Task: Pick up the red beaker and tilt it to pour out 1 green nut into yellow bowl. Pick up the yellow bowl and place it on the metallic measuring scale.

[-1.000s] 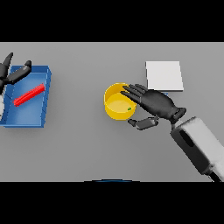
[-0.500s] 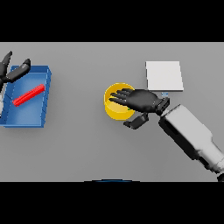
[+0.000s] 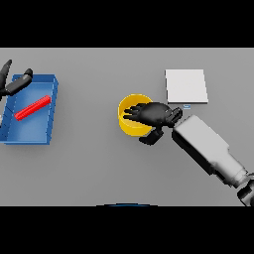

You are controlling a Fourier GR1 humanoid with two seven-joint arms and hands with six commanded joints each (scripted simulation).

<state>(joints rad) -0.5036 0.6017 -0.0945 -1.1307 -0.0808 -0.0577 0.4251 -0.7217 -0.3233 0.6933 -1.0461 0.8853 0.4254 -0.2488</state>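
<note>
Lab-style test bench: bare grey table (image 3: pixel 89 168), metallic measuring scale (image 3: pixel 186 86), blue tray (image 3: pixel 30 133).

Right robot hand (image 3: pixel 154 114) over the yellow bowl (image 3: pixel 128 122) at mid-frame

Its fingers reach across the bowl's rim, thumb below the bowl's right side; whether they grip it cannot be told. The metallic scale (image 3: pixel 186 86) lies upper right on the grey table (image 3: pixel 89 163). At left, a blue tray (image 3: pixel 48 115) holds a red beaker (image 3: pixel 32 107), with the left robot hand (image 3: pixel 14 85) at its upper-left corner.
</note>
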